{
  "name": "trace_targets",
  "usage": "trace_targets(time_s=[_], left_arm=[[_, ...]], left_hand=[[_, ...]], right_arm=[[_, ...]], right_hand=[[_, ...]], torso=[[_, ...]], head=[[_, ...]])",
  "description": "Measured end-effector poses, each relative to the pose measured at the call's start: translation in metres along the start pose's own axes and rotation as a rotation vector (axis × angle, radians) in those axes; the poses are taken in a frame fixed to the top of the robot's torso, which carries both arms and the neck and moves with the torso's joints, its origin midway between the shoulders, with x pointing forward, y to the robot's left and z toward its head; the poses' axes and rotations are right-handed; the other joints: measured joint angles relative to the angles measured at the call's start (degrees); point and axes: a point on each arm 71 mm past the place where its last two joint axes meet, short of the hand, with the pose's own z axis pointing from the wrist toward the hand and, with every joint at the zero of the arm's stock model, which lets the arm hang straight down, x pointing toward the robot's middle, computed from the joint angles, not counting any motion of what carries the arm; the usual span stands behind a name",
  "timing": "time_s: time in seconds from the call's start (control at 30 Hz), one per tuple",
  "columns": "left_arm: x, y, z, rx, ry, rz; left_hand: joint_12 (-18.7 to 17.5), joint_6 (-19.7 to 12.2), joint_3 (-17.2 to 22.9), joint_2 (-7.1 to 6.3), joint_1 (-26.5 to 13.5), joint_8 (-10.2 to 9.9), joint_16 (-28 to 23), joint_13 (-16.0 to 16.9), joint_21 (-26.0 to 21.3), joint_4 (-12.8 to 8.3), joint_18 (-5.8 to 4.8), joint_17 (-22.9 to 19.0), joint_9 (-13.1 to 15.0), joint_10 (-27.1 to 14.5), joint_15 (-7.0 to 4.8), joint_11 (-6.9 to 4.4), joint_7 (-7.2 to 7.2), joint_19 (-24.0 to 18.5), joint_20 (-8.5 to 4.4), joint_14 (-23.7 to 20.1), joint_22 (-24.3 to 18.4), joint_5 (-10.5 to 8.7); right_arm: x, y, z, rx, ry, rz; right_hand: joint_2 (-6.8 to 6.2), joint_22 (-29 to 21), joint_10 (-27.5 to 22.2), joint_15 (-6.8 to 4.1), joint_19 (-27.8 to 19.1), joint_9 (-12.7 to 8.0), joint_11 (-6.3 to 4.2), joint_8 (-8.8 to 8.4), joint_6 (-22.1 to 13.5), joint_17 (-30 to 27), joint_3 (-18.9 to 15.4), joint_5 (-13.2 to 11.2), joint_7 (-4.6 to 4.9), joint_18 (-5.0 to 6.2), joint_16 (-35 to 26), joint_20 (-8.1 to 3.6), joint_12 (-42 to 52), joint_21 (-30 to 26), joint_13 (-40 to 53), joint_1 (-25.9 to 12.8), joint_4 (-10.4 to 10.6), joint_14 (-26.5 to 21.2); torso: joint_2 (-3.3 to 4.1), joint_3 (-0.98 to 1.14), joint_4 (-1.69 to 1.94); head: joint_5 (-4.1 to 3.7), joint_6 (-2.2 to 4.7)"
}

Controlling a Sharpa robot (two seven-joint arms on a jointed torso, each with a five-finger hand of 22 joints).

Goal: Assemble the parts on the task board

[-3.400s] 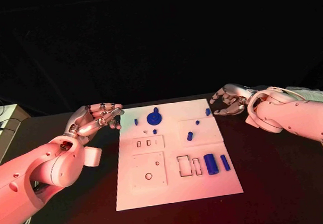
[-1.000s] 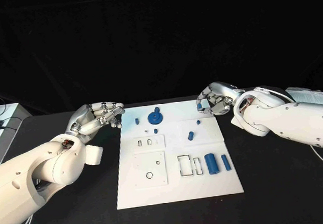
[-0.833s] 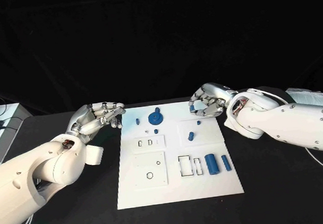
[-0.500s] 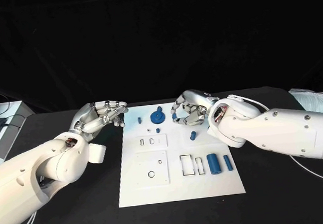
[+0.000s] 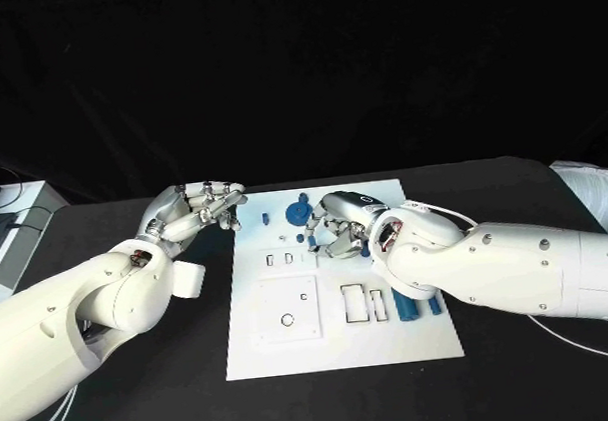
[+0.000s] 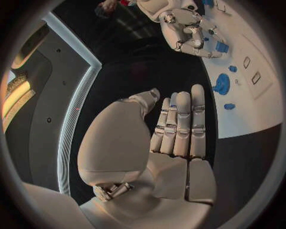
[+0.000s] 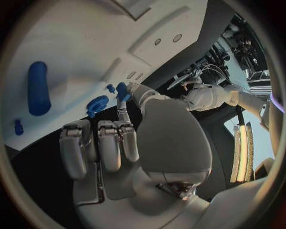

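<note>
My right hand [image 5: 338, 229] is pinching a small blue piece [image 7: 122, 90] over the far middle of the white board [image 5: 346, 342]; my left hand [image 5: 193, 210] is idling off the board's far left corner, fingers loosely curled, holding nothing; the blue gear [image 5: 298, 213] is sitting nearby; most slots are looking unfilled, so I'm judging little done; my forearm is hiding several parts.

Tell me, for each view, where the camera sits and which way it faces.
Head view: on the robot's head, looking down at the board; both arms enter, left hand and right hand.
Left wrist view: behind the left hand, facing the board's edge; the right hand is beyond.
Right wrist view: behind the right hand, facing the board.
All three views share the blue gear.
</note>
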Motion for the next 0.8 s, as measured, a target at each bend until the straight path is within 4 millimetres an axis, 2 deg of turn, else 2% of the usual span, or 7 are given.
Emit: trace_targets(time_s=[0.37,0.8], left_arm=[[0.001,0.000,0.000,0.000,0.001,-0.001],[0.000,0.000,0.000,0.000,0.001,-0.001]], left_hand=[[0.0,0.0,0.0,0.00,0.0,0.0,0.0,0.0,0.0,0.0,0.00,0.0,0.0,0.0,0.00,0.00,0.00,0.0,0.00,0.0,0.0,0.00],[0.0,0.0,0.0,0.00,0.0,0.0,0.0,0.0,0.0,0.0,0.00,0.0,0.0,0.0,0.00,0.00,0.00,0.0,0.00,0.0,0.0,0.00]], right_arm=[[0.016,0.008,0.002,-0.006,0.020,-0.035],[0.017,0.008,0.003,-0.011,0.009,-0.077]], right_hand=[[0.24,0.0,0.0,0.01,0.0,-0.1,0.00,-0.01,0.0,0.0,0.0,0.0,0.01,0.00,0.0,0.00,0.0,0.0,0.0,-0.2,0.0,0.0],[0.03,0.0,0.0,0.01,0.0,-0.1,0.00,-0.05,0.0,0.0,0.0,0.0,0.02,0.00,0.0,0.00,0.0,0.0,0.0,-0.5,0.0,0.0]], torso=[[-0.02,0.07,-0.01],[-0.02,0.08,-0.08]], head=[[0.30,-0.43],[0.50,-0.74]])
